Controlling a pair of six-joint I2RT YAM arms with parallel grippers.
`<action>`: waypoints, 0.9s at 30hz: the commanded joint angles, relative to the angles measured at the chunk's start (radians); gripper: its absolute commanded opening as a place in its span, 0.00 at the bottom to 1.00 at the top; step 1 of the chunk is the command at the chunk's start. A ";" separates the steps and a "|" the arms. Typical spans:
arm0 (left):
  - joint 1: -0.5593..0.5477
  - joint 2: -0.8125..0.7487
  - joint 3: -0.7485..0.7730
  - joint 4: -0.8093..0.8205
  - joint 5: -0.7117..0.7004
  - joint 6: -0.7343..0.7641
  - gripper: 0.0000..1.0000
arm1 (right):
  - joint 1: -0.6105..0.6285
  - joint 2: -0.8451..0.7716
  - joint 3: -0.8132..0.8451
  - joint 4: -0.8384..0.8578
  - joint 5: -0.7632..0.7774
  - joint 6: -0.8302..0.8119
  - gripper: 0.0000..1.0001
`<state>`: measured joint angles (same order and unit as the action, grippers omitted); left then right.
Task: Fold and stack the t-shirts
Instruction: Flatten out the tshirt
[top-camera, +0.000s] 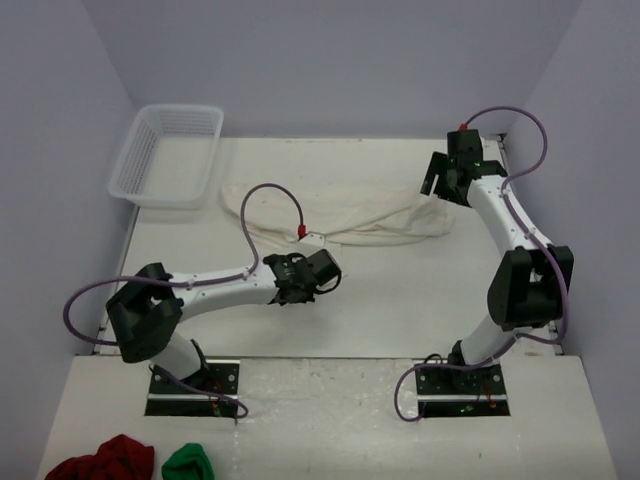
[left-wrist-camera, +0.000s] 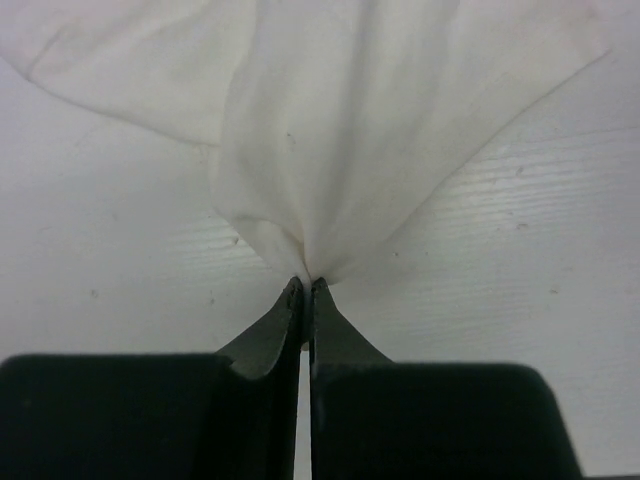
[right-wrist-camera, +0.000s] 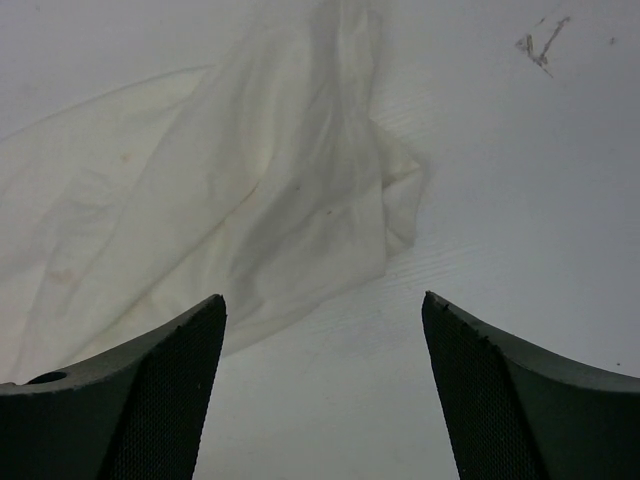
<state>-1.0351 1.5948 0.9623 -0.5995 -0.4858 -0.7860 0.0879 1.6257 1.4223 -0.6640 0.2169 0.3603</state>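
Note:
One off-white t-shirt lies crumpled in a long strip across the back middle of the table. My left gripper is at its near edge, shut on a pinch of the fabric. In the left wrist view the t-shirt gathers into a point right at the closed tips of that gripper. My right gripper hovers open over the shirt's right end. In the right wrist view, the gripper has the shirt's edge and bare table between its fingers, and the t-shirt lies ahead to the left.
A white mesh basket stands at the back left corner of the table. On the near ledge at the bottom left lie a dark red cloth bundle and a small green one.

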 joint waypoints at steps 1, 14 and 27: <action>-0.019 -0.149 0.096 -0.158 -0.094 -0.044 0.00 | -0.011 0.057 0.041 -0.052 -0.016 0.022 0.80; -0.031 -0.352 0.293 -0.375 -0.266 -0.055 0.00 | -0.011 0.143 0.027 -0.031 -0.077 -0.003 0.71; -0.031 -0.279 0.250 -0.250 -0.205 0.007 0.00 | 0.076 0.149 -0.106 0.030 -0.140 0.028 0.64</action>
<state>-1.0618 1.2961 1.2129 -0.9161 -0.6876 -0.8013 0.1486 1.8206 1.3392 -0.6582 0.0845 0.3740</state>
